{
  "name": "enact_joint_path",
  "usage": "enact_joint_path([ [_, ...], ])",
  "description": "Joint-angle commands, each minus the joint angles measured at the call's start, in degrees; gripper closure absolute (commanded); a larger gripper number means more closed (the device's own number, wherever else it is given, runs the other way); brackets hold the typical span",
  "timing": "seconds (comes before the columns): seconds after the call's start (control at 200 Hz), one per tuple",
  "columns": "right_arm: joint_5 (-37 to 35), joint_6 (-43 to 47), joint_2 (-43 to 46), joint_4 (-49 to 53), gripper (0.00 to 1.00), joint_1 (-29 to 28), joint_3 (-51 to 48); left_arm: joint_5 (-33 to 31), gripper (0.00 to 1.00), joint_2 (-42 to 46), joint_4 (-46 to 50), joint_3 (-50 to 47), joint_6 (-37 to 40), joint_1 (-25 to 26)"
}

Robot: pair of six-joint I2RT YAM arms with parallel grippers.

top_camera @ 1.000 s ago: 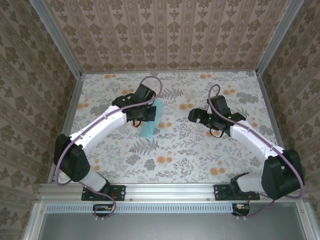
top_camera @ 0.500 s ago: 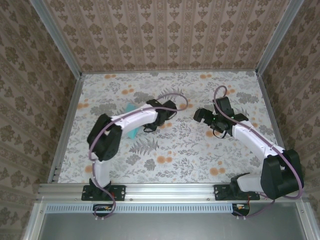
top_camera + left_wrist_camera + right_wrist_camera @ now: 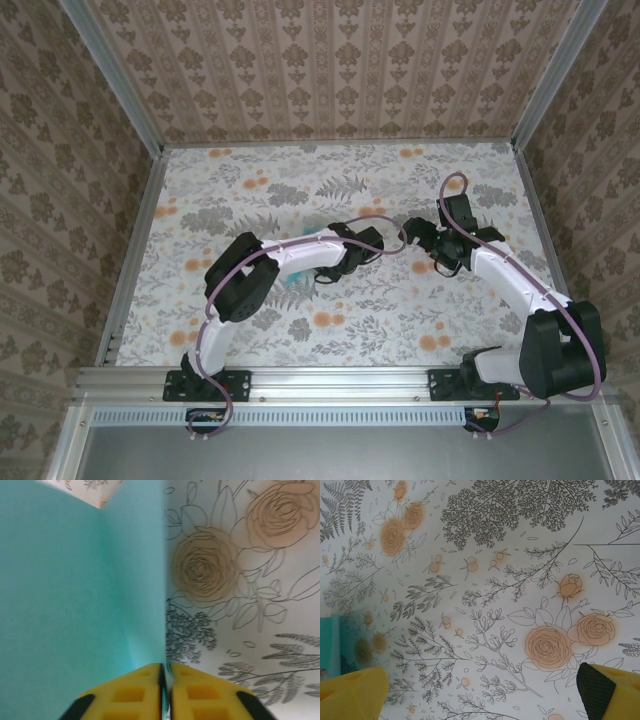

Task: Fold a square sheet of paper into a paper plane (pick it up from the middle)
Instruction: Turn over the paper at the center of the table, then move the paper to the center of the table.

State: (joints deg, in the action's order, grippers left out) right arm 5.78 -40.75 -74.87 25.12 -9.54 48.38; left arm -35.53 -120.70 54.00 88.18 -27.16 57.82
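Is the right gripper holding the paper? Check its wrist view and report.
No. The right gripper stands open over the floral tabletop; the paper is off at the left edge.

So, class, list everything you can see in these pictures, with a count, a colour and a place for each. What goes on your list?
sheet of paper: one, light turquoise, gripped at its edge by the left fingers, mostly under the left arm from above
tabletop: one, white with grey leaves and orange flowers, beneath both arms
walls: three, beige patterned, around the table
frame rails: several, silver, along the table edges
cables: two, purple, looping over the arms
arms: two, white and black, reaching to mid-table
left fingers: two, yellow, closed on the paper
right fingers: two, yellow, wide apart above the tabletop
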Motion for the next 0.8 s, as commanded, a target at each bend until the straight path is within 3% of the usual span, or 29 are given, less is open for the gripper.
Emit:
enact_joint_path([
  [0.0,0.4,-0.3,1.0,2.8,0.01,0.5,1.1,6.1,0.75,2.2,-1.1,0.3,0.2,0.0],
  [0.15,1.2,0.8,0.2,3.8,0.01,0.7,3.2,19.0,0.49,9.7,-4.2,-0.2,-0.5,-0.3],
  [0.31,8.9,3.0,-2.7,2.2,0.05,0.5,5.5,31.3,0.25,20.1,-11.7,-5.4,-3.6,-2.1],
  [0.495,11.9,2.4,-7.6,0.2,0.11,-4.4,9.2,39.9,0.20,32.4,-18.3,-15.2,-8.7,-9.5],
  [0.795,11.0,-0.5,-24.1,-2.7,0.32,-24.0,22.6,42.7,0.18,47.0,-22.1,-34.1,-16.1,-30.1],
])
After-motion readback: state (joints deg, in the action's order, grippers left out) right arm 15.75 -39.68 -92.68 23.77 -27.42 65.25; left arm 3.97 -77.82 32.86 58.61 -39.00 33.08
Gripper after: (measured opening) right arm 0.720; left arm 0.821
